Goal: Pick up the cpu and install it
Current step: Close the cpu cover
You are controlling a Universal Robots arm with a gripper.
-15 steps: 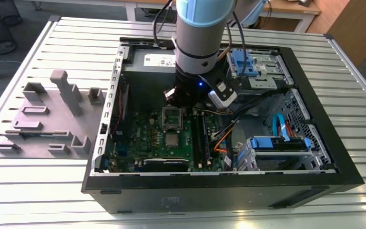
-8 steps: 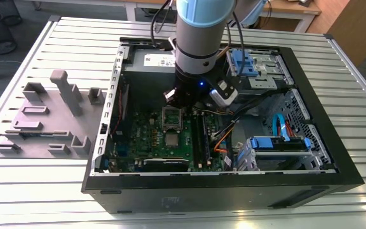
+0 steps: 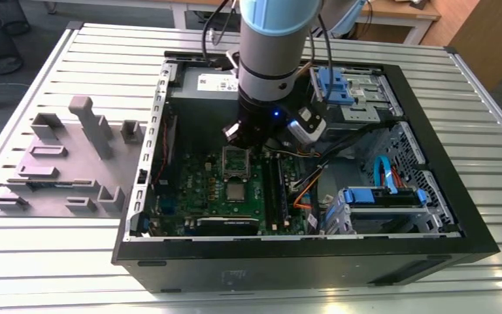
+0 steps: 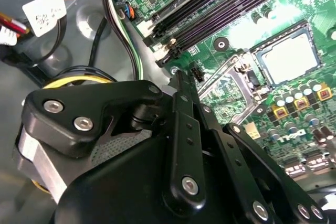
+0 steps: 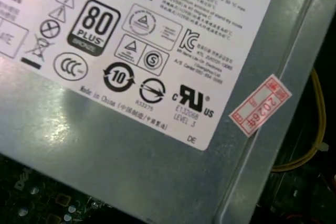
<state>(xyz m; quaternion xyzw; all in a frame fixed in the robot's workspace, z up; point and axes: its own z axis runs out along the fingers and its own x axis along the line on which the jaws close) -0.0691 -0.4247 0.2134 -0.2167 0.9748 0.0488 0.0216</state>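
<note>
Claw (image 3: 251,145) low inside one open computer case (image 3: 303,252), open or closed impossible to tell: working end masked by the arm in the exterior view and by own black links in the second wrist view. One cpu (image 4: 287,57) flat in its socket just beyond the claw, apart from it, uncovered. One hinged metal frame (image 4: 236,69) swung open between claw and cpu. One grey box (image 5: 157,156) on the claw's opposite side, cut off at the edges in the first wrist view, bearing one red sticker (image 5: 261,104). One set of grey blocks (image 3: 68,157) on the desk (image 3: 59,261), well apart from the claw.
</note>
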